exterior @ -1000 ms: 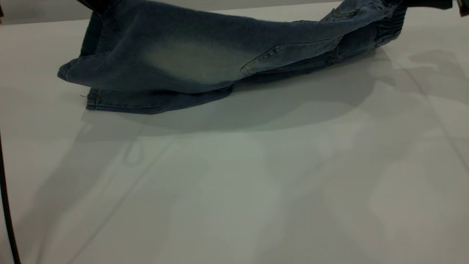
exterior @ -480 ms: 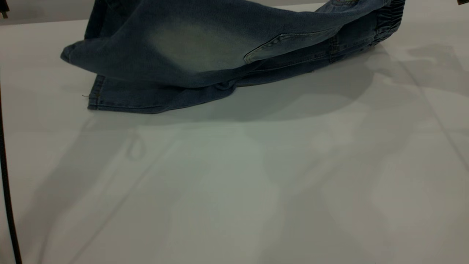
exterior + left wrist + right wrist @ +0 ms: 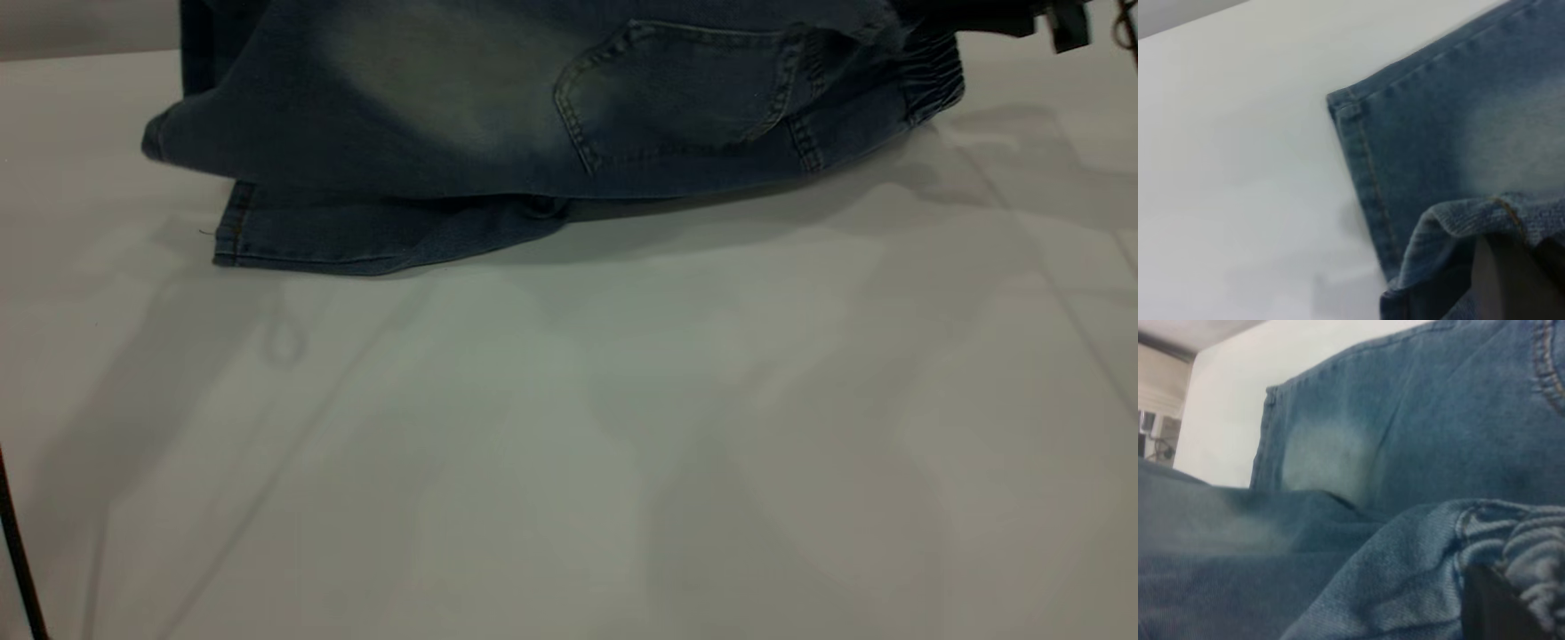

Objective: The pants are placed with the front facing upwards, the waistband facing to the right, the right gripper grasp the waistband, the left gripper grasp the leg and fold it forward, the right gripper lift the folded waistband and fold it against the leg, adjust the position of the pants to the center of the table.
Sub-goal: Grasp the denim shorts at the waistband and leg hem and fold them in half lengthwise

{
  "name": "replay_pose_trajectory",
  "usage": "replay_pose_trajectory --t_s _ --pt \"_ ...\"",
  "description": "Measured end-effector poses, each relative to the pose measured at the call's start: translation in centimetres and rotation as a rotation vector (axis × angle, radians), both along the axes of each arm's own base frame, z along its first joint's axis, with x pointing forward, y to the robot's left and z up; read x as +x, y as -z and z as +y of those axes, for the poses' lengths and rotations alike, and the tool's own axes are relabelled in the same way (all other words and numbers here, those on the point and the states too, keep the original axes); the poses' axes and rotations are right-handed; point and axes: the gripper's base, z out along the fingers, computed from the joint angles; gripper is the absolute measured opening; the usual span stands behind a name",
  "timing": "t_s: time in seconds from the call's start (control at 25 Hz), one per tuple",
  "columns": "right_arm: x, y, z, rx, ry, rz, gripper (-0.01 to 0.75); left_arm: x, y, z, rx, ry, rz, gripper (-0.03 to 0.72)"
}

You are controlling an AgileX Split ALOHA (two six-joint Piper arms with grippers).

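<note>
Lifted pants swung forward, waistband rightward

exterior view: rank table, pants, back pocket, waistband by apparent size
1. table
2. pants, partly cut off by the frame's upper edge
3. back pocket
4. waistband, only a short gathered stretch shows

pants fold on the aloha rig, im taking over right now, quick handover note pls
Left gripper: shut on the hem of the raised leg, at the pants' left end.
Right gripper: shut on the waistband, at the pants' right end.
Pants: at the far side of the table. The upper leg is lifted and draped forward, its back pocket facing the exterior camera. The lower leg lies flat on the table.
Done: both grasps, leg fold under way.
Left: lay the lifted leg down, fold the waistband against the leg, then move the pants to the table's center.
</note>
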Motion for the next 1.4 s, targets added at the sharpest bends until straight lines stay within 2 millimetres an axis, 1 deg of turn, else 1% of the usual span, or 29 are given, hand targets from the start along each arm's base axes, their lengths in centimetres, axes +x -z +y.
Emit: replay_pose_trajectory --t_s 0.08,0.2,0.28,0.4,0.52,0.64,0.8,0.92,1.08,1.24,1.4 --pt "0.5 0.1 0.4 -0.005 -0.009 0.007 0.038 0.1 0.1 0.6 0.0 -0.015 0.002 0.027" --pt "1.1 0.6 0.4 -0.018 -0.024 0.027 0.038 0.5 1.0 1.2 0.003 -0.032 0.019 0.027" --pt "1.5 0.8 0.6 -0.02 -0.018 0.03 0.038 0.7 2.1 1.2 0.01 -0.031 0.046 0.027" --pt "2.0 0.5 0.6 -0.026 -0.026 0.012 0.038 1.1 3.9 1.1 0.016 -0.03 0.086 0.027" --pt "2.3 0.2 0.5 -0.029 -0.024 -0.001 0.038 1.9 5.0 0.9 0.017 -0.029 0.097 0.027" --pt "2.4 0.2 0.5 -0.033 -0.022 -0.002 0.038 2.6 4.7 0.8 0.019 -0.03 0.094 0.027" --pt "2.5 0.3 0.4 -0.052 -0.012 -0.005 0.038 3.7 2.8 0.7 0.02 -0.028 0.042 0.027" --pt "2.5 0.3 0.3 -0.057 -0.007 -0.006 0.038 4.2 2.1 0.8 0.043 -0.016 0.024 0.027" --pt "2.6 0.4 0.2 -0.07 0.01 -0.009 0.038 4.1 2.3 0.8 0.061 -0.008 0.031 0.027" --pt "2.7 0.5 0.1 -0.082 0.024 -0.012 0.046 4.3 3.1 0.8 0.063 -0.007 0.049 0.027" --pt "2.8 0.5 0.1 -0.086 0.033 -0.017 0.09 4.3 3.8 0.8 0.066 -0.007 0.07 0.027"
